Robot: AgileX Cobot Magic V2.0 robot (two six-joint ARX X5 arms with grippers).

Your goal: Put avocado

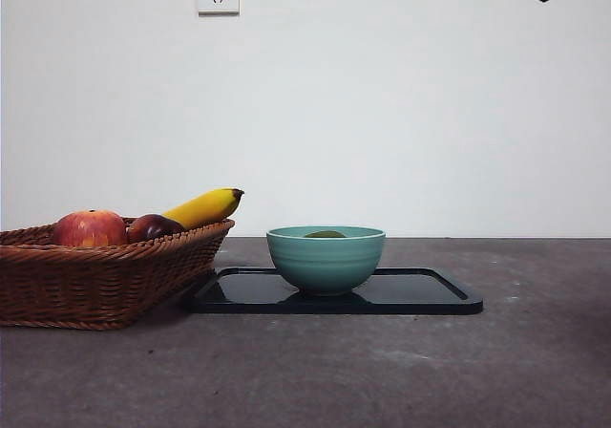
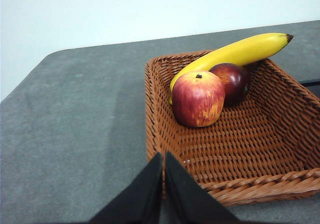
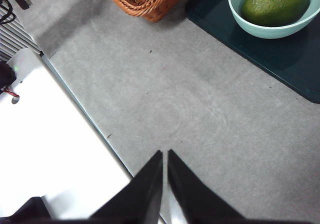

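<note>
Bowl (image 1: 326, 261), teal, 1, on dark tray (image 1: 420, 294): holds avocado (image 3: 275, 4), 1 | Basket (image 1: 95, 280), wicker, 1, left of tray on bench (image 1: 382, 371): apple (image 1: 90, 228) 1, plum (image 1: 153, 226) 1, banana (image 1: 205, 206) 1 | Left claw (image 2: 163, 156), right claw (image 3: 165, 154): tips together, empty.

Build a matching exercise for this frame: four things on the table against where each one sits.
Things:
1. avocado
2. teal bowl
3. banana
4. red apple

Places:
A. on the black tray
B. in the wicker basket, against the plum
C. inside the bowl
D. in the basket, tip poking out over its rim

Pairs: 1-C, 2-A, 3-D, 4-B
</note>
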